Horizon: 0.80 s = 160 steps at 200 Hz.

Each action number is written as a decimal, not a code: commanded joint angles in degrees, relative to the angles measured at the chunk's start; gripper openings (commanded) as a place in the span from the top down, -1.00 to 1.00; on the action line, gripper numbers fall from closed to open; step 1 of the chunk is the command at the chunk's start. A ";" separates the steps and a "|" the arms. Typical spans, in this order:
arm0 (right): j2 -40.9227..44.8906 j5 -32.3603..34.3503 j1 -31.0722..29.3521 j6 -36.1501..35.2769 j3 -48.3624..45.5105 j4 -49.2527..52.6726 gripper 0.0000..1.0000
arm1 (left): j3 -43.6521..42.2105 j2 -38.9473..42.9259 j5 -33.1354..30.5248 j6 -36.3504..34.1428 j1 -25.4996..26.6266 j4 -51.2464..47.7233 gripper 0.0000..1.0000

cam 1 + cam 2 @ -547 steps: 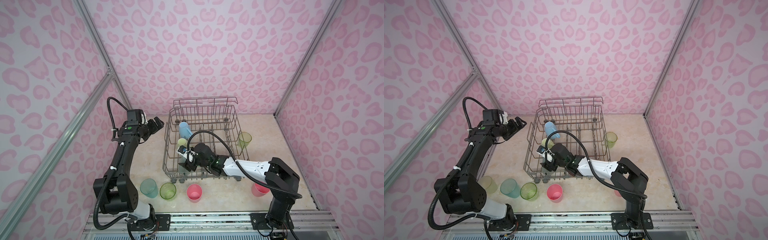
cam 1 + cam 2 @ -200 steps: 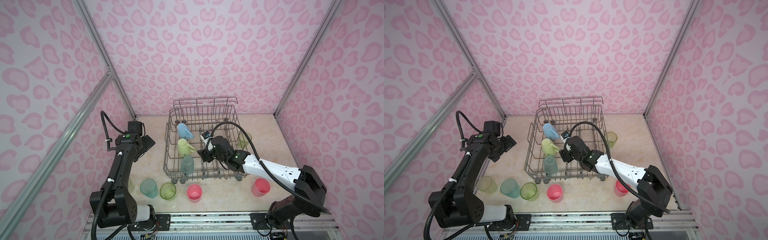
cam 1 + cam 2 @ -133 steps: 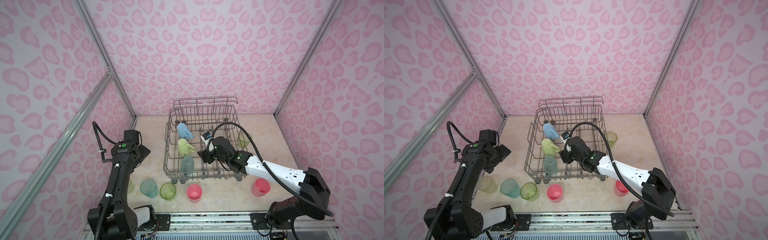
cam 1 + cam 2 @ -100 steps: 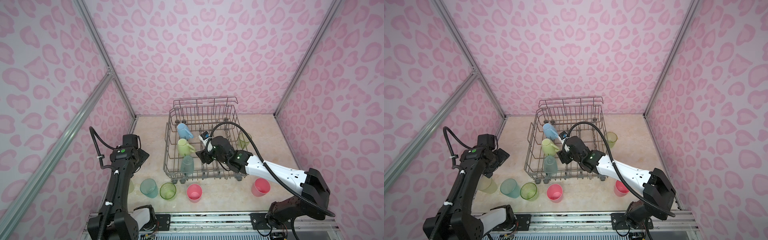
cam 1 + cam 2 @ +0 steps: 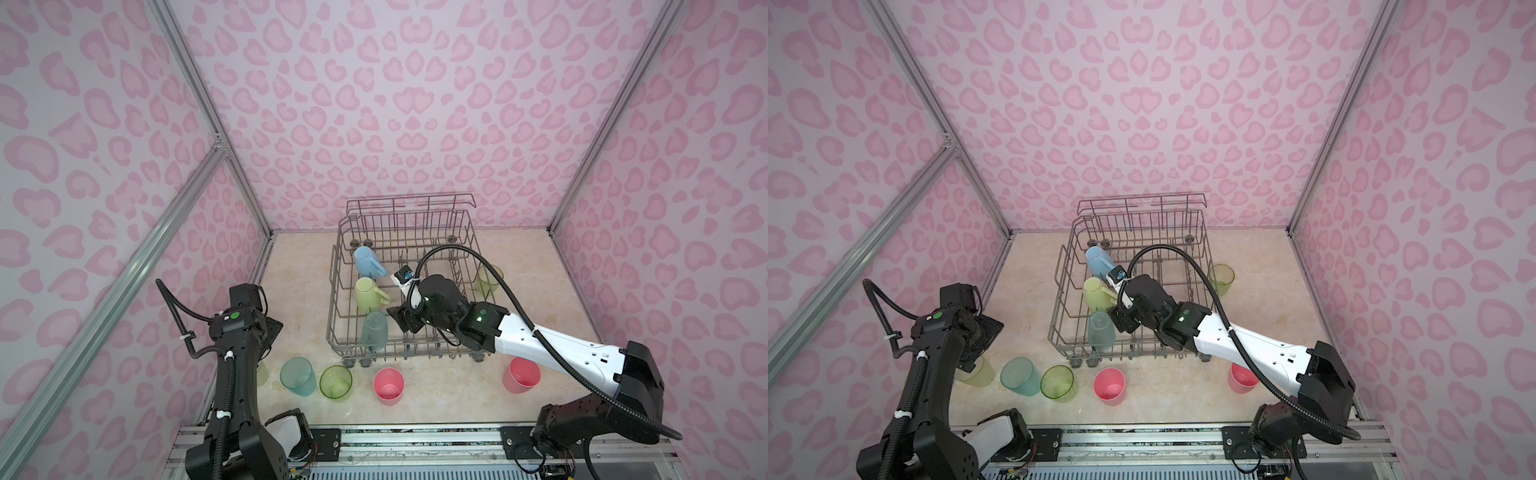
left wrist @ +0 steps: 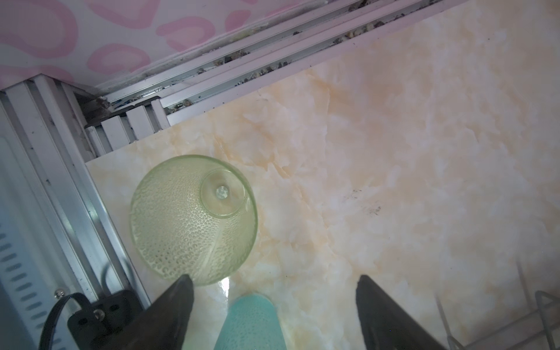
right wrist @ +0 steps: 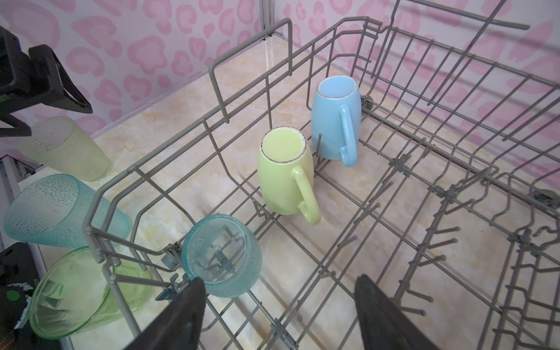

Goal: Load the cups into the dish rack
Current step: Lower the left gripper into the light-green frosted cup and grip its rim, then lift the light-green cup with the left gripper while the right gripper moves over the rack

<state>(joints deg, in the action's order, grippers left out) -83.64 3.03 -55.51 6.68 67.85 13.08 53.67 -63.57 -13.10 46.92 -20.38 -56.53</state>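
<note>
Three are home in the dish rack (image 5: 409, 232): a blue mug (image 5: 369, 262), a yellow mug (image 5: 368, 294) and a teal cup (image 5: 375, 329), lined up along one side, all bottom-up. The right pincer (image 7: 278, 288) hangs above the rack just beside that teal cup, jaws apart and empty, so it looks done there.

Over to the left pincer (image 6: 274, 281), jaws wide with nothing gripped, hovering above the desk (image 5: 299, 270) near its corner. A pale cup (image 6: 188, 221) stands mouth-up by one finger, a second teal cup (image 5: 297, 376) close alongside. So this is the reach for the next pickup.

The pale cup is off-centre. The pincer must shift over it, drop, straddle its sides and squeeze gently.

Also waiting on the desk are a green cup (image 5: 336, 382), two pink ones (image 5: 388, 385) (image 5: 521, 374), and another green (image 5: 486, 280) beside the rack.
</note>
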 commanded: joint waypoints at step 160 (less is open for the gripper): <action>-0.02 2.00 0.13 -1.67 -2.73 -1.65 -0.56 | -3.15 -9.40 2.46 -3.98 -7.76 9.42 0.13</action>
<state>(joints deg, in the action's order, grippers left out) -83.24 4.45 -55.48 5.37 65.56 13.08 51.00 -72.14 -10.72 43.42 -27.81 -48.64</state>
